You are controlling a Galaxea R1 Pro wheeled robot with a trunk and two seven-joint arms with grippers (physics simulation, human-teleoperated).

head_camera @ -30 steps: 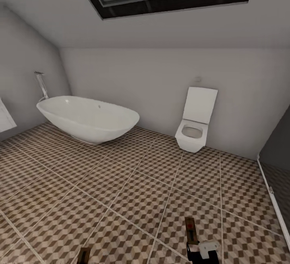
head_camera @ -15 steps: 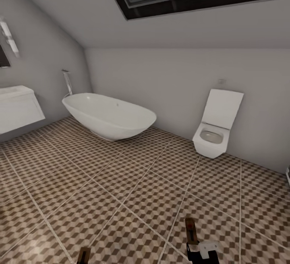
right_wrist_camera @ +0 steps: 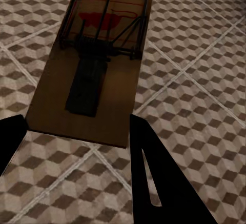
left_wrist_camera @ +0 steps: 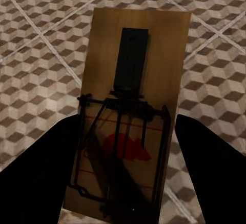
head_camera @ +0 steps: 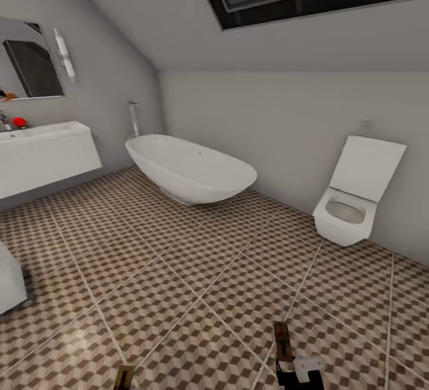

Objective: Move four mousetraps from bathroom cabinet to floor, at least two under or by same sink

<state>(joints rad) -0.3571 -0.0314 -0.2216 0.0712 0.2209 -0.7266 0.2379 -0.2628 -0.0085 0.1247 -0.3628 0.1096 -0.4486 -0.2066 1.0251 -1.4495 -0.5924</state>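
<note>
Each gripper holds one brown wooden mousetrap over the cube-patterned bathroom floor [head_camera: 196,271]. In the left wrist view my left gripper [left_wrist_camera: 128,126] is shut on a mousetrap [left_wrist_camera: 133,55], whose board sticks out between the dark fingers [left_wrist_camera: 36,172]. In the right wrist view my right gripper [right_wrist_camera: 77,121] is shut on the near end of another mousetrap [right_wrist_camera: 97,55]. In the head view both traps show at the bottom edge, the left mousetrap [head_camera: 124,376] and the right mousetrap [head_camera: 282,339]. The white bathroom sink [head_camera: 42,140] hangs on the left wall. The cabinet is out of view.
A white oval bathtub [head_camera: 190,169] stands at the back wall and a white toilet [head_camera: 351,205] at the right. A mirror [head_camera: 30,62] hangs above the sink, with a small red thing [head_camera: 19,122] on it. A white object [head_camera: 9,283] sits at the left edge.
The camera has turned left: bathtub and toilet slid right in the picture, and the sink and mirror came further into view. Both grippers keep their traps in the same place.
</note>
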